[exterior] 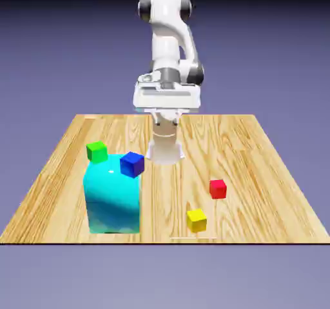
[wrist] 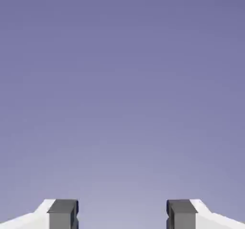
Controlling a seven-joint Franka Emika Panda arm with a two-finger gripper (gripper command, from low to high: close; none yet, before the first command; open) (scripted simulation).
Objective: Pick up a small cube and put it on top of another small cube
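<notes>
In the exterior view I see my arm's hand (exterior: 167,97) up near the far end of the wooden table (exterior: 258,166), well apart from the yellow cube (exterior: 196,221), which sits on the wood close to the near edge, right of the middle. The red cube (exterior: 218,189) is just beyond it, a little further to the exterior view's right; the cyan block (exterior: 113,198) stands to the left, with the green cube (exterior: 97,151) and blue cube (exterior: 132,164) showing at its top, though I can't tell whether they rest on it. I judge that I'm at the very start, the approach, with nothing picked up. The next move calls for bringing the hand out toward the yellow cube, pointing it down and squaring the fingers to two opposite sides. The yellow cube looks flat on its base, its top face up, turned slightly off the table's edges; being a cube, it has no long axis to line up with. In the hand view the gripper (wrist: 122,214) is released, its tips wide apart with nothing between them, and only the blue-violet backdrop (wrist: 122,89) ahead, so I'd need to tilt the hand down before I could aim by this camera.
</notes>
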